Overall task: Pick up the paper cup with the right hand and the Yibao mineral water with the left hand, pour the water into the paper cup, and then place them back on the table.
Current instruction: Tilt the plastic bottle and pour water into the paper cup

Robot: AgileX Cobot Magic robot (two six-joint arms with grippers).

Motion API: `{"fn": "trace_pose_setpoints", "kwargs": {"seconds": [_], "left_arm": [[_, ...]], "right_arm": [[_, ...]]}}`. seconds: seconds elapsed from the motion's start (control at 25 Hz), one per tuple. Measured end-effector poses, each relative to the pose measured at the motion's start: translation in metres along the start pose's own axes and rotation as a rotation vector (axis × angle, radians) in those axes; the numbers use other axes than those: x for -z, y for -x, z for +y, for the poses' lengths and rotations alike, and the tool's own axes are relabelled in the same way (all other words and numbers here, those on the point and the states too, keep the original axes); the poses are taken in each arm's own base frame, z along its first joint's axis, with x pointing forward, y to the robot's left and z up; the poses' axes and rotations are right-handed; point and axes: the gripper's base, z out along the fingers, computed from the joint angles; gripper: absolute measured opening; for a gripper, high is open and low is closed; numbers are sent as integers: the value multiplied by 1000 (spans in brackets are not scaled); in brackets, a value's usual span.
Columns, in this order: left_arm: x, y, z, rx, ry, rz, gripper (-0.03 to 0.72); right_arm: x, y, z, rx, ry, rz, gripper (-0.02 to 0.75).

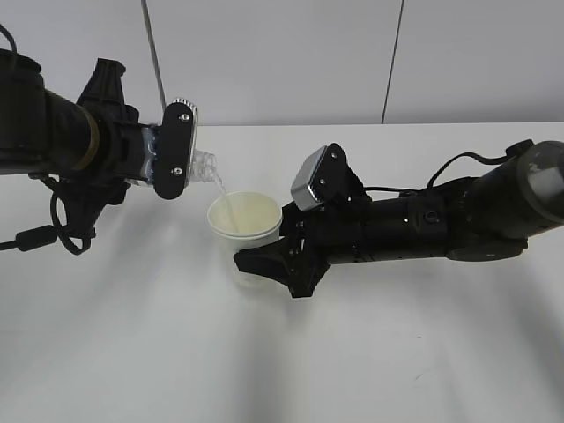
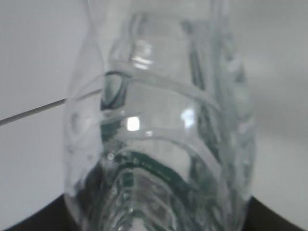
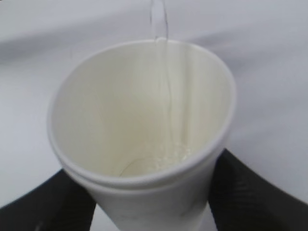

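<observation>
A pale grey wall (image 1: 291,53) is standing behind the grippers, with two thin dark seams running down it: one (image 1: 153,53) above the left gripper, another (image 1: 393,57) above the right gripper.

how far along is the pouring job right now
Done: both pickups. The left gripper holds the water bottle tipped over, and the right gripper holds the paper cup off the table. In hand: a thin stream of water runs into the cup, pooling at its bottom. Left: finish pouring, then set both back down.
</observation>
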Motion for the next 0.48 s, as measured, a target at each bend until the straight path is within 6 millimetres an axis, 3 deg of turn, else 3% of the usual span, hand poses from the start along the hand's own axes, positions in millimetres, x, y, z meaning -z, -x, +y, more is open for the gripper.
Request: {"fn": "trace_pose_setpoints", "kwargs": {"seconds": [0.48], "left_arm": [[0, 0, 1, -26, 14, 3, 356]], "right_arm": [[0, 0, 0, 0, -2, 3, 506]]}}
